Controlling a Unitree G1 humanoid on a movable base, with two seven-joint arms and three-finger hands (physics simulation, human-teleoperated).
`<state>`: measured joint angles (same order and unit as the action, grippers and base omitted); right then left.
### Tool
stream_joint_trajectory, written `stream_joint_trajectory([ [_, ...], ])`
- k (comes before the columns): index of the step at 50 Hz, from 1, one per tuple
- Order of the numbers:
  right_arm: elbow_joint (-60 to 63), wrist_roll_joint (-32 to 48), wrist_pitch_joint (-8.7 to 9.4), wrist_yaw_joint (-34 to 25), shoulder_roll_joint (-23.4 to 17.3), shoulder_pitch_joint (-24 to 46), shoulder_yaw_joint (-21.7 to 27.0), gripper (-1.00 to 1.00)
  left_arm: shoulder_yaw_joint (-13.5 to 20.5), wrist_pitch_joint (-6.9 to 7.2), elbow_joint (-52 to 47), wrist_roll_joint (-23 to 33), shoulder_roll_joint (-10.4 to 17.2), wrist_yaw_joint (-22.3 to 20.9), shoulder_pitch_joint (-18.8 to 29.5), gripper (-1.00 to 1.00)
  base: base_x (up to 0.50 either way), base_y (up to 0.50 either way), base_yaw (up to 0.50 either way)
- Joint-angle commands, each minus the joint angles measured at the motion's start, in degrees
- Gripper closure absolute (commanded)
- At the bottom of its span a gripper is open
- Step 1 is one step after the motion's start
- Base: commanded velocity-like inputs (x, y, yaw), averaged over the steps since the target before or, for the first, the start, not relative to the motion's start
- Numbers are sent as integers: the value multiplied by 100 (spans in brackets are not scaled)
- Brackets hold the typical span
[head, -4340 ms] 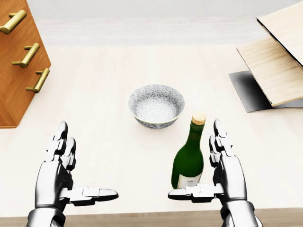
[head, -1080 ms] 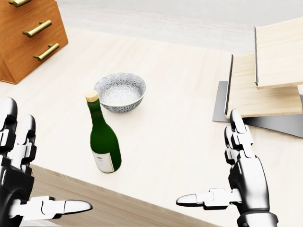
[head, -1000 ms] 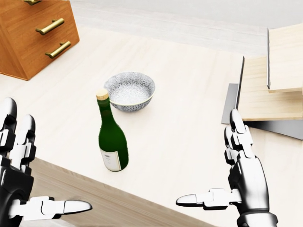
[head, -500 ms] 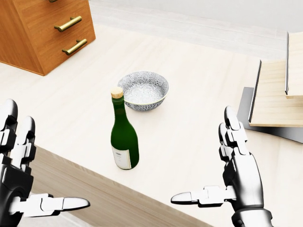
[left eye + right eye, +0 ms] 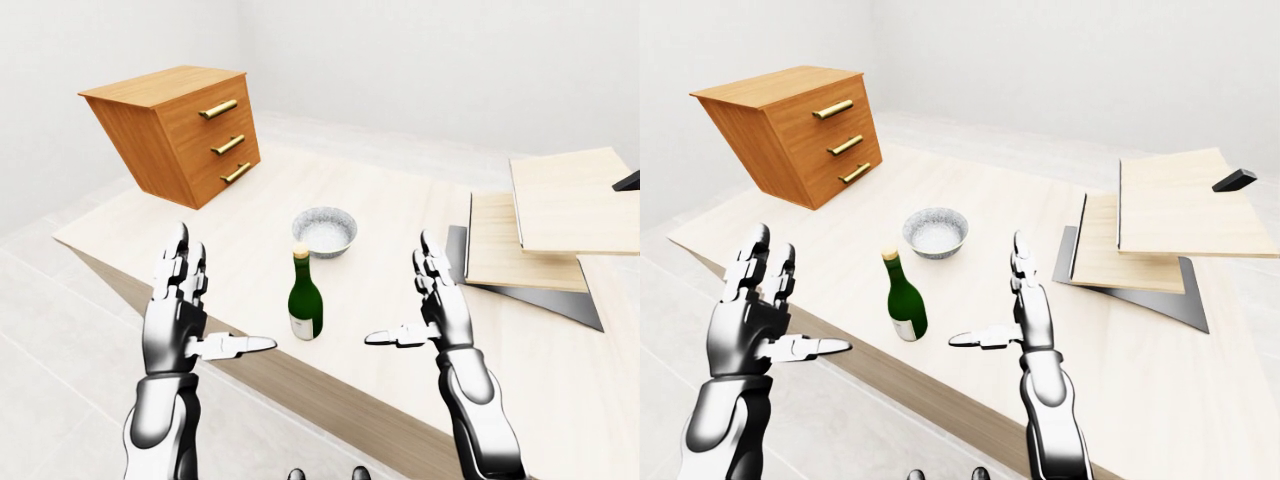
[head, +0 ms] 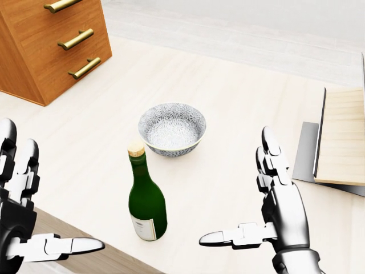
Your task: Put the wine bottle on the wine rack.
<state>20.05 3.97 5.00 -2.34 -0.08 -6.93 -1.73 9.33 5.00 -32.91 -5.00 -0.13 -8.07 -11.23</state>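
1. Your wine bottle stands upright on the pale wooden table, in the lower centre of the head view, close to the table's near edge. Its cork is on and its label faces the bottom of the frame.
2. Your left hand sits at the lower left of the head view, out past the table edge. Its fingers are spread and straight, the thumb pointing toward the right of the frame, and it grips nothing.
3. Your right hand is at the lower right of the head view, over the table. It is spread the same way, with the thumb pointing left toward the bottle. It stays apart from the bottle and holds nothing.
4. The bottle stands between your two hands, touched by neither.
5. A patterned bowl rests just above the bottle in the head view, near it but not touching.
6. The wine rack, made of tilted light wood boards on a grey base, lies at the right of the right-eye view, well apart from the bottle.
7. A wooden drawer chest with brass handles fills the upper left of the left-eye view.
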Motion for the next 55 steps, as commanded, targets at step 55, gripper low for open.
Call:
stream_joint_trajectory([
  [55,-211,-44,0,48,43,188,-175,-100,268,0,-131,-86,-79,-280,-244,-100,8,1,0],
])
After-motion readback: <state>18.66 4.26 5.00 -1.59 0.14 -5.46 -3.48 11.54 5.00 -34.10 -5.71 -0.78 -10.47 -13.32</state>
